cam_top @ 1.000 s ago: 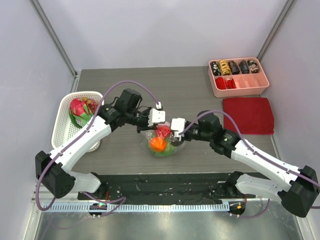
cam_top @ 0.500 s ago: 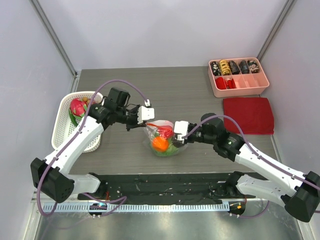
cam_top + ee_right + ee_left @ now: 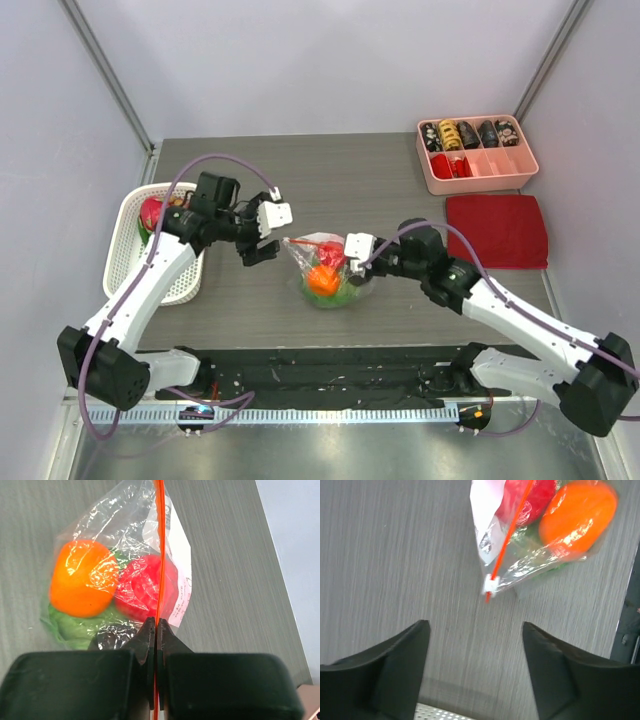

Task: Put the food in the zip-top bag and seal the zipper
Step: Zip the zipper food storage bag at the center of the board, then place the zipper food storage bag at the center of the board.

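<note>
The zip-top bag (image 3: pixel 325 272) lies mid-table with the food inside: orange fruit (image 3: pixel 82 580), red fruit (image 3: pixel 142 587) and green lettuce (image 3: pixel 75 627). Its orange-red zipper (image 3: pixel 160 545) runs straight as one thin line, and a white slider (image 3: pixel 491 584) sits at its left end. My right gripper (image 3: pixel 157 625) is shut on the zipper's right end; in the top view it (image 3: pixel 352 250) meets the bag's right side. My left gripper (image 3: pixel 262 235) hangs open just left of the bag, apart from it. In its wrist view the left gripper (image 3: pixel 475 625) holds nothing.
A white basket (image 3: pixel 125 270) with a pink dragon fruit (image 3: pixel 150 212) stands at the left edge, under the left arm. A pink compartment tray (image 3: pixel 480 170) sits at the back right, and a dark red cloth (image 3: pixel 497 230) lies in front of it.
My left gripper slid left along the zipper from the bag's middle, then let go, opened and drew back to the left. The right gripper kept its hold.
</note>
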Available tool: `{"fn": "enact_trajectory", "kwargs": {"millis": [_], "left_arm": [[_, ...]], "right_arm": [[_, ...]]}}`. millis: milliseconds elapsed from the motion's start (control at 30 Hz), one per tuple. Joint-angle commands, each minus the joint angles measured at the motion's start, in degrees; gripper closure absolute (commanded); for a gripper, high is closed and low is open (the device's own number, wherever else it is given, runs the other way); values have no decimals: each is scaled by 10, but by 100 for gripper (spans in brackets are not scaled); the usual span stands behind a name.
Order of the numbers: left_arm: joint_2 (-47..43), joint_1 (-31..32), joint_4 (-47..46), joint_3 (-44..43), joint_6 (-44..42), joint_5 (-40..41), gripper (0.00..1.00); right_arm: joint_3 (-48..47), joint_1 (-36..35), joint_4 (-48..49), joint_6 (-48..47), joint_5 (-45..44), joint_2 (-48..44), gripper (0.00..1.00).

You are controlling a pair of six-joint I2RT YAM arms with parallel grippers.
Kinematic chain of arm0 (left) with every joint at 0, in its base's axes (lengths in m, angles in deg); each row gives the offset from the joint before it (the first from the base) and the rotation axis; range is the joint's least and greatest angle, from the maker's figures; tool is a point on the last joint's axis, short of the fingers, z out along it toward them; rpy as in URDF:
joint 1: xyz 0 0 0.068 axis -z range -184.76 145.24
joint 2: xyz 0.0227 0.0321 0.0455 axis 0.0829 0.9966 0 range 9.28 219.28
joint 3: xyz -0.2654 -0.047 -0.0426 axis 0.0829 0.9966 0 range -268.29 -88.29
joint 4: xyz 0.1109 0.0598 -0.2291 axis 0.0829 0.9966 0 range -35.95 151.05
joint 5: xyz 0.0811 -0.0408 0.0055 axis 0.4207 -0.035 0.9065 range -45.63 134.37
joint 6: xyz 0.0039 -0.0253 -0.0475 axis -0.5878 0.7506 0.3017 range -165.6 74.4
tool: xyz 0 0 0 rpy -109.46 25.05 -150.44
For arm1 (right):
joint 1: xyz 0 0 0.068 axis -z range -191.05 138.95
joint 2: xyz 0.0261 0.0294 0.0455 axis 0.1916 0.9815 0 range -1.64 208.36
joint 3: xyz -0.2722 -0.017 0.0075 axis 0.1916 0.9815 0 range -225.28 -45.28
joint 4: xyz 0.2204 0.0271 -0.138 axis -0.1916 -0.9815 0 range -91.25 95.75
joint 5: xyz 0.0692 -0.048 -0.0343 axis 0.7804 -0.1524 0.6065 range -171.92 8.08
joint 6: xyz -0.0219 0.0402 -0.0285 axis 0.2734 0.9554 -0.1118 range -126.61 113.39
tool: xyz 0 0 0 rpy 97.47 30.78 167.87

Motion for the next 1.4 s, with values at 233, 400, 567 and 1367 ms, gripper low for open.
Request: {"fn": "enact_trajectory", "kwargs": {"millis": [233,400,567,1367], "left_arm": [[36,-96,-121,-81,208,-11,15],[43,-128,-145,-84,236,-7,6],[32,-142,-151,-58,230,-5,3],[-11,-147,-102,-4,431,-19,0]], "right_arm": [[-169,119,172,-53,78,179,99],[-207,126,179,-46,103,216,99],[-135,126,124,-39,150,182,99],[16,-30,-106,88,157,-36,9]]}}
